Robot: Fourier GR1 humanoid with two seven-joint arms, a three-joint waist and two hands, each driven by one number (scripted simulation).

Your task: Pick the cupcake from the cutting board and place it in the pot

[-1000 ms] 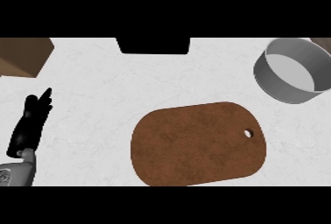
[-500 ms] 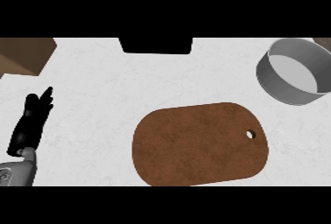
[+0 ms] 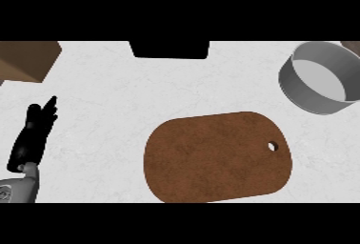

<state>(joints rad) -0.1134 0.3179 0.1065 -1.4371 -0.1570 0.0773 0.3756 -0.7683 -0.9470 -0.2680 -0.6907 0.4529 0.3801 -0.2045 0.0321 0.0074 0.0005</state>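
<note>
Currently no cupcake visible anywhere in frame. The cutting board (image 3: 216, 157) sits lower center-right, brown, rounded, hang hole near its right edge, and its top surface is bare. The pot (image 3: 321, 78) is at the upper right, partly cut by the frame edge; grey wall, pale interior, and nothing shows in the part of the inside that's visible. So I can't say where the cupcake is: not on the board, not seen in the pot, possibly out of view.

Left hand (image 3: 33, 137) is at the left edge, mid-height, forearm coming up from the lower left corner. Fingers are straight and held together, pointing toward the top of the frame, holding nothing. Reads as a parked pose, well apart from board and pot, likely kept there to stay out of the work zone.

Right hand doesn't show at all, so nothing to say on its state.

Board and pot are apart, with bare white tabletop (image 3: 119, 95) between them; pot is up and right of the board, so a short carry for the right side, which fits the left staying idle.

Other items: a brown box-like thing (image 3: 25, 59) in the upper left corner and a dark block (image 3: 170, 49) at top center, neither in play.
</note>
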